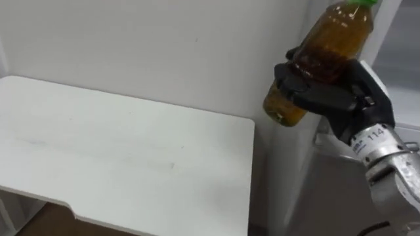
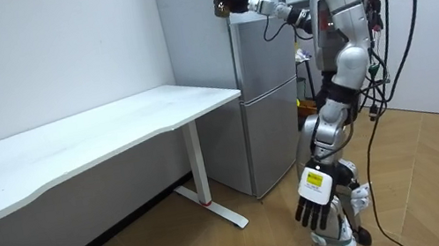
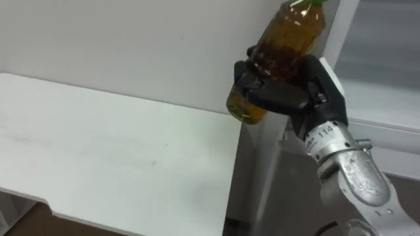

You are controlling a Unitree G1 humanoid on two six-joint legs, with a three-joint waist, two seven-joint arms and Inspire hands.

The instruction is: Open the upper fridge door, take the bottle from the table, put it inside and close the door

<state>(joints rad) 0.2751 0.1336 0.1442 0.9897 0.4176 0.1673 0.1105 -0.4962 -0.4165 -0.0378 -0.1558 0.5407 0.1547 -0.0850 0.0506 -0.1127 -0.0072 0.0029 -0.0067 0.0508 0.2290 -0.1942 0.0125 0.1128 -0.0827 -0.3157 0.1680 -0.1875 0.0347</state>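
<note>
The bottle point(image 1: 331, 42), amber with a green cap, is up in the air, tilted, and gripped round its lower half by the right hand point(image 1: 328, 98), whose dark fingers are curled tight about it. The robot stands beside the grey fridge point(image 2: 267, 88), with that arm stretched out high near the fridge's top corner, above the end of the white table point(image 1: 131, 151). The left hand point(image 2: 314, 205) hangs by its side with its fingers loose and holds nothing. So the pick-up looks done, and the carry is nearly there. Getting the bottle inside the upper compartment is left. That door is open.
</note>
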